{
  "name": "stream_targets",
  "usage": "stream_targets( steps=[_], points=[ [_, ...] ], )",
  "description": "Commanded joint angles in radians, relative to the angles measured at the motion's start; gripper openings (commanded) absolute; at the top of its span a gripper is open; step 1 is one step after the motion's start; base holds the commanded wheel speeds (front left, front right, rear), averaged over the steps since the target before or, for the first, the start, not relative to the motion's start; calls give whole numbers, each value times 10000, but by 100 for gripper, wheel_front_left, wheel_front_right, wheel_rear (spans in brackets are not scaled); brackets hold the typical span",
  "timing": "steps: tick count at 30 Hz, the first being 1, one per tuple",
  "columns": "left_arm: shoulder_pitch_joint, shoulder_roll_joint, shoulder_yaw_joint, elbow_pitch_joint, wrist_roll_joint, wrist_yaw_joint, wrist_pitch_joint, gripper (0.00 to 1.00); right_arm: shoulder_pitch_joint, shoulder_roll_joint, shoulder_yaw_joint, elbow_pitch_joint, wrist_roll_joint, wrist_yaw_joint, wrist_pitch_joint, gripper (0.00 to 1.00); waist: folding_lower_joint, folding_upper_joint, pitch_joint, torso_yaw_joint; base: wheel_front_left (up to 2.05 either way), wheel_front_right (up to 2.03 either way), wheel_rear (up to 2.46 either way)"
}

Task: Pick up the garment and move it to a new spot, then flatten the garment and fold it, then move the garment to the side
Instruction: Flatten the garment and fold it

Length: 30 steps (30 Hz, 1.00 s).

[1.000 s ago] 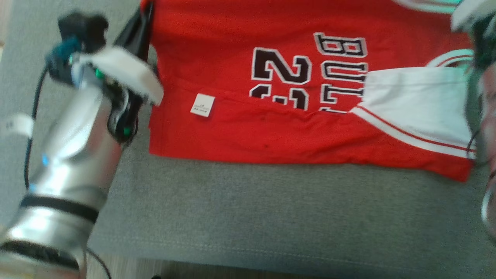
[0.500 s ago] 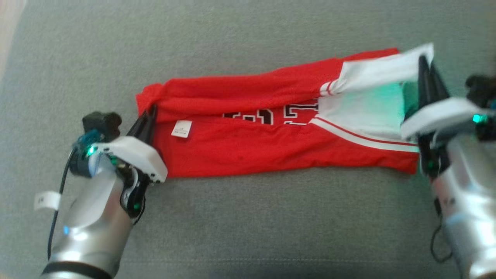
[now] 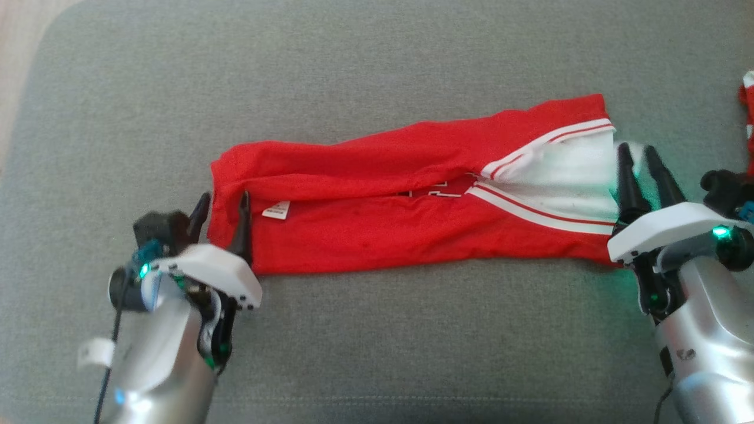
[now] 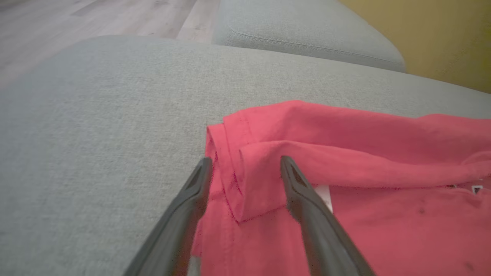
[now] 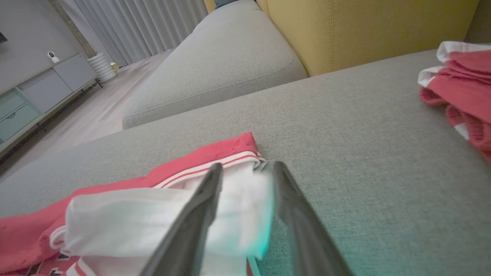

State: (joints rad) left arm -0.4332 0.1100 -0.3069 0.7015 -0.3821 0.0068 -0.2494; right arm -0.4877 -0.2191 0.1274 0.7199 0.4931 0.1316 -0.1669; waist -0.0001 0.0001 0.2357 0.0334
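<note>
Head view: a red jersey garment point(image 3: 377, 229) with white striped trim lies folded into a long band on the grey woven cushion point(image 3: 377, 347). At its hemmed end the left gripper point(image 3: 224, 199), and at its white end the right gripper point(image 3: 636, 149), stand with jaws parted around loose cloth. Right wrist view adds a yellow backrest point(image 5: 364, 30) beyond it.

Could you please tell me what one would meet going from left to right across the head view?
left tool → red garment → right tool → red-and-white cloth at the right edge
</note>
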Motion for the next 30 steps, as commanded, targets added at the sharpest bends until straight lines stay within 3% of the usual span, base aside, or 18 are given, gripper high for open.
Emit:
stream_targets(
  steps=[1,8,22,23,24,25,26,30],
  points=[
    [210,101,555,-546,270,207,-124,100,19,82,63,-273,-38,-9,-100,100,1,-1,-66,97,0,0,0],
    [1336,-372,1368,-1811,960,554,-124,100,118,341,-106,124,-347,-9,56,100,1,-1,-108,441,0,0,0],
    [2032,-590,1795,-2469,1492,352,-124,100,-304,736,-847,2093,-1415,-9,478,100,1,-1,-52,1092,0,0,0],
    [2053,-592,1800,-2463,1468,344,-124,100,-300,802,-791,2187,-1423,-9,575,94,1,-1,-80,1087,0,0,0],
    [2073,-593,1797,-2457,1439,339,-124,100,-299,843,-735,2252,-1426,-9,626,71,1,-1,-102,1078,0,0,0],
    [2087,-593,1783,-2449,1409,340,-124,100,-297,886,-658,2304,-1414,-9,686,23,1,-1,-118,1069,0,0,0],
    [2092,-594,1752,-2442,1365,350,-124,100,-286,926,-577,2357,-1382,-9,761,0,1,-1,-143,1058,0,0,0],
    [2069,-595,1548,-2417,1215,374,-124,100,-264,966,-522,2472,-1165,-9,694,0,1,-1,-241,1035,0,0,0]
  ],
)
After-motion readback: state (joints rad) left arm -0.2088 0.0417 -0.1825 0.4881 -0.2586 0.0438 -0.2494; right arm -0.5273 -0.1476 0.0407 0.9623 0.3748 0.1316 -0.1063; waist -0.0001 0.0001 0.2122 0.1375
